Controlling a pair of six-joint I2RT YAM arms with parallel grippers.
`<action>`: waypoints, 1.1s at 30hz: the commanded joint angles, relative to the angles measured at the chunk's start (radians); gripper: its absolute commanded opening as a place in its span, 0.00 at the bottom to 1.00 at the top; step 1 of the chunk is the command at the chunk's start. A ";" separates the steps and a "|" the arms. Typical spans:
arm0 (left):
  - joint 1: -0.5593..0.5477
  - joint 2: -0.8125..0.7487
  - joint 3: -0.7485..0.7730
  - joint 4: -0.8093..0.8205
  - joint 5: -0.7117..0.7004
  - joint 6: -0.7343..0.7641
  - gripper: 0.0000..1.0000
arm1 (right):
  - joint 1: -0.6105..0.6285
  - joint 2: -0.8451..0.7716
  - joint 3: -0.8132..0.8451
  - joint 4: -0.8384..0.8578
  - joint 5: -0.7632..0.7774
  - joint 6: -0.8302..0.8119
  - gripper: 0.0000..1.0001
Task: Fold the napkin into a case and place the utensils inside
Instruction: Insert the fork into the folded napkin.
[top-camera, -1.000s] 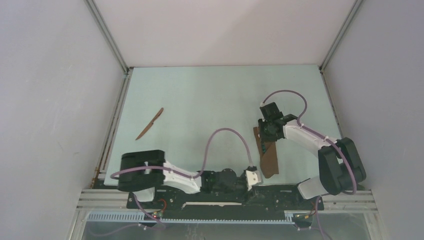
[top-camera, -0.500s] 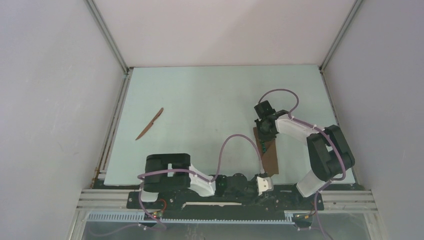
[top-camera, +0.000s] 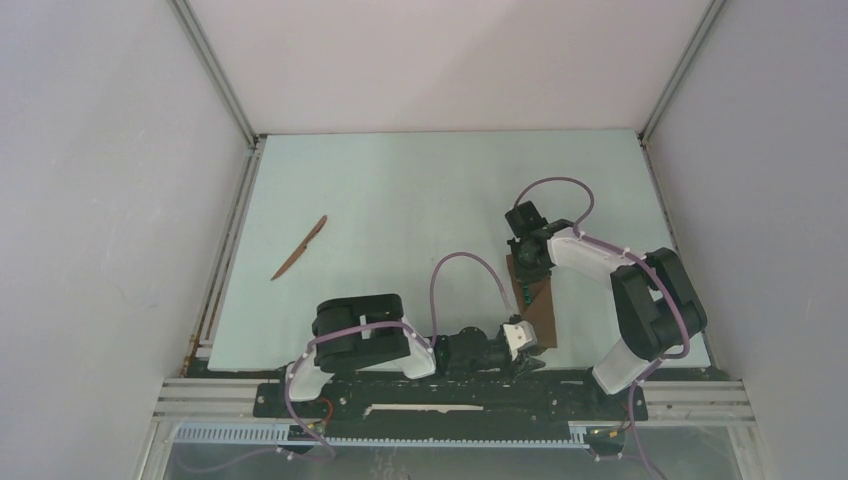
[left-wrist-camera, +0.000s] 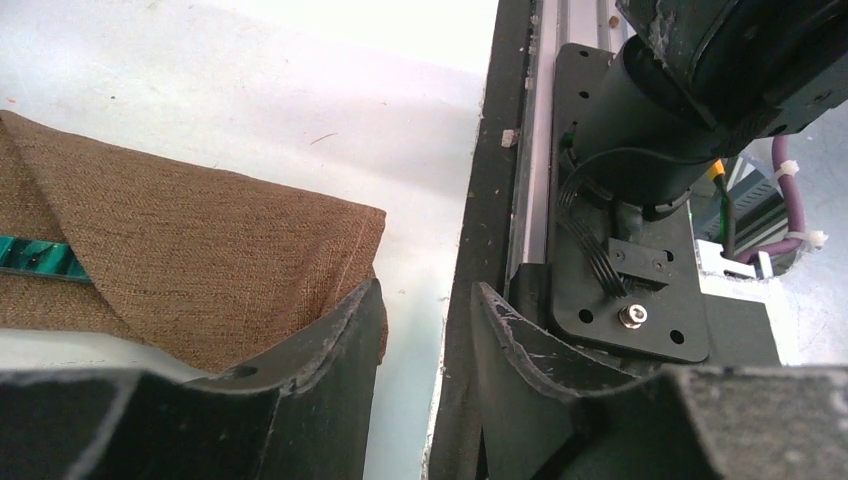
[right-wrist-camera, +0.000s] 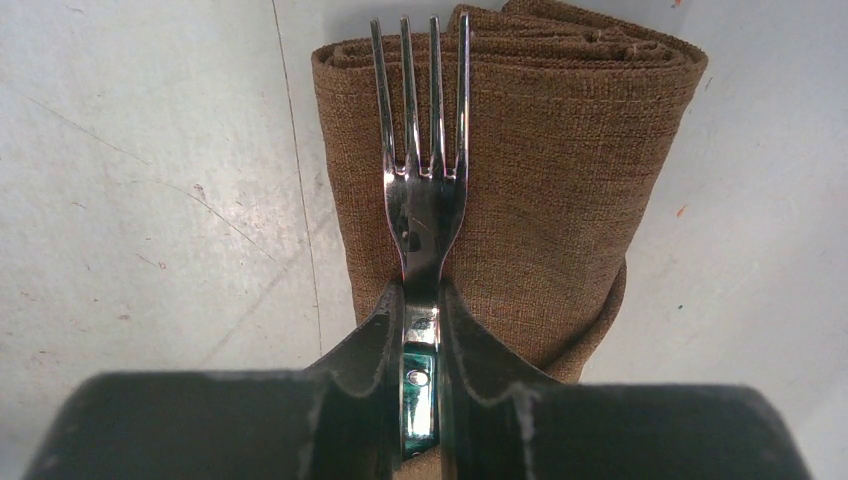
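One fork (right-wrist-camera: 425, 200) partly in the case (right-wrist-camera: 560, 200), clenched by right end effector (right-wrist-camera: 422, 330); left end effector (left-wrist-camera: 425, 330) released.

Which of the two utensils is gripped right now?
The fork, clamped in the right gripper at the brown case; the reddish-brown knife lies alone, far from both arms.

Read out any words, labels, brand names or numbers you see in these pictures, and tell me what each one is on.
No readable text in any view.
Silver-tined metal fork: no stamp or brand visible.
Folded brown cloth case: plain weave, no tag.
Thin reddish-brown knife-shaped piece: too small to show any marking.
Pale table surface: only scratches and specks.
Black metal mounting plate: a screw and holes, no lettering.
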 joint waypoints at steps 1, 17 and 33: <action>0.009 0.022 0.005 0.094 -0.022 -0.033 0.47 | 0.014 -0.012 0.027 -0.028 0.019 0.003 0.00; 0.034 0.064 0.008 0.101 -0.022 -0.068 0.45 | 0.053 -0.081 0.013 -0.111 0.004 0.026 0.00; 0.049 0.067 0.007 0.112 -0.022 -0.082 0.45 | 0.078 -0.095 -0.059 -0.090 -0.007 0.076 0.04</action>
